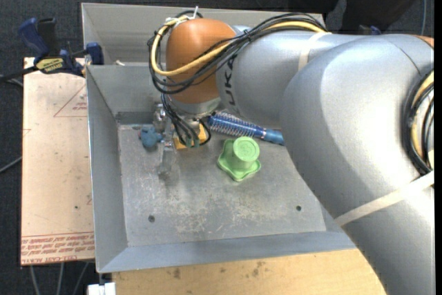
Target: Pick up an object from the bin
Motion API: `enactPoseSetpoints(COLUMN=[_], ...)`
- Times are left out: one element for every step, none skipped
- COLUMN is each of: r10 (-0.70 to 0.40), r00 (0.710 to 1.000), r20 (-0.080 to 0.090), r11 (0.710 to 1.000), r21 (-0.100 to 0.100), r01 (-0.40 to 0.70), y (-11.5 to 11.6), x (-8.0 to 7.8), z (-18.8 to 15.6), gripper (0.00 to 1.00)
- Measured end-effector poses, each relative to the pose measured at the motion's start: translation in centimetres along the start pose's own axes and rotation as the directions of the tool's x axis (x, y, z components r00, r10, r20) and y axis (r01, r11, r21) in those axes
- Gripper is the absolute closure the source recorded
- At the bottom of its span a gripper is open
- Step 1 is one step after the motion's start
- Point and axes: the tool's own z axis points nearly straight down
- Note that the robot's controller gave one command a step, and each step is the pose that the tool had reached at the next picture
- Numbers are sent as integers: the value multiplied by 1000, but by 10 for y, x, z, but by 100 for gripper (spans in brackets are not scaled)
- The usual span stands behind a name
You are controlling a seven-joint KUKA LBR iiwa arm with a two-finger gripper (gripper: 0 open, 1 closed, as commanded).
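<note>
So the big silver arm takes up most of the right side, reaching in across the grey metal bin. The bin floor is mostly bare, scuffed metal, and the few things in it sit toward the back half.

On the wrist there's the rounded orange cover with yellow and black cables looped around it, parked over the back-left part of the floor.

Biggest loose thing is a bright green cup sitting mouth-down roughly mid-bin, on its own. Just behind it a blue ribbed handle lies slanted, its left end tucked in under the wrist.

The end effector hangs below the orange cover, low over the floor at the left-back. Honestly can't tell if it's open or closed from this angle, and I don't see anything gripped in it.

Closest thing to it is a small blue piece, just beside it on the left near the back wall. There's also a yellow bit peeking out right under the wrist, too hidden to say what it is.
</note>
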Motion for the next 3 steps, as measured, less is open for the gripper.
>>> enactPoseSetpoints(r10=[-51,41,238], r00=[999,999,971], r20=[10,4,4], r11=[999,999,971], r21=[-1,0,-1], r01=[51,-41,-238], y=[20,1,4], x=[-5,2,5], z=[-36,-38,-4], gripper=[0,0,0])
